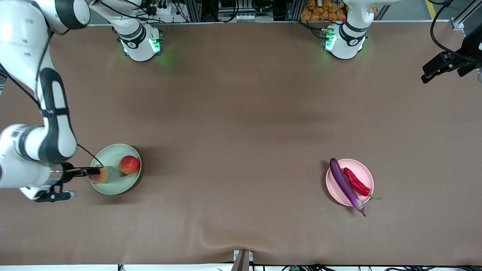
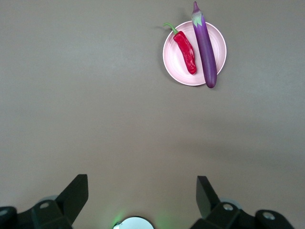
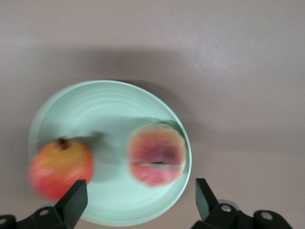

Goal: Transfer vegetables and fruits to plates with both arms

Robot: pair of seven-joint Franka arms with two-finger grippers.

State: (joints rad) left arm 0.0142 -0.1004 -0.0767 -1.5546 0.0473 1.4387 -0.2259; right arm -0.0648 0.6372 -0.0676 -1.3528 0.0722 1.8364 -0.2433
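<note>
Your right tool (image 3: 138, 200) hangs wide open, empty, over the pale green ridged plate (image 1: 113, 150), which holds the fuzzy orange-pink peach (image 3: 156, 155) and round red-yellow pomegranate (image 1: 129, 165). The left tool (image 2: 142, 195), parked high and open, waits empty. The glossy purple eggplant (image 1: 344, 184) and wrinkled red chili (image 1: 356, 181) lie on the pale pink plate (image 1: 365, 171). All 4 look placed; retreat remains.

Robotics lab, two bench-mounted arms (image 1: 131, 34) (green-lit bases), brown table (image 1: 241, 113), cable clutter, alu. framing

The front view looks down from high across the tabletop (image 1: 241, 113), facing both bases. The left wrist view hangs high over the pink plate (image 2: 194, 53) (also in the front view (image 1: 364, 174)). The right wrist view sits close above the green plate (image 3: 109, 109), shared likewise (image 1: 113, 150).
</note>
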